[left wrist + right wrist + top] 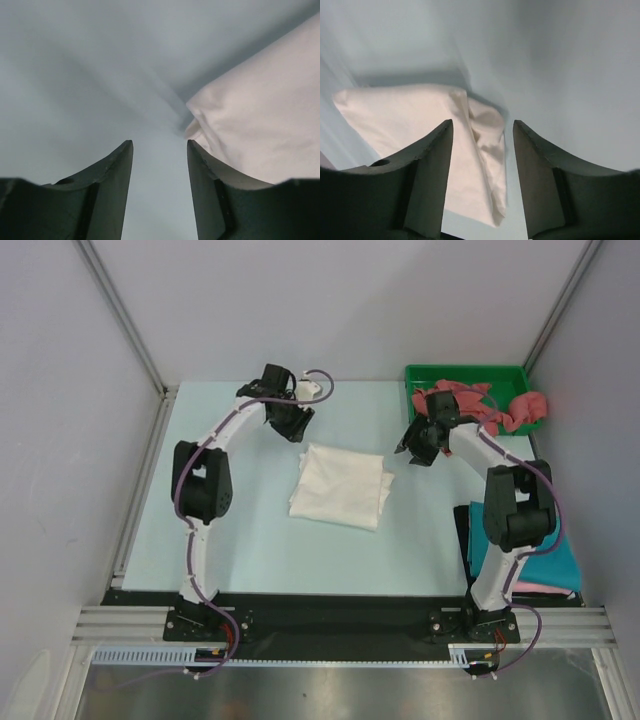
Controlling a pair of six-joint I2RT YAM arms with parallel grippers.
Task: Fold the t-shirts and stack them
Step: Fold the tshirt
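A folded white t-shirt (340, 486) lies in the middle of the table. It also shows in the left wrist view (260, 120) and in the right wrist view (420, 125). My left gripper (291, 426) is open and empty, just beyond the shirt's far left corner (160, 145). My right gripper (418, 448) is open and empty, above the table to the right of the shirt's far right corner (482, 125). Dusty red t-shirts (490, 408) lie crumpled in and over the green tray (470, 375). A teal t-shirt (545, 555) lies folded on a pink one (545, 587) at the near right.
Grey walls with metal posts close off the back and sides. The table's black front rail (330, 610) carries both arm bases.
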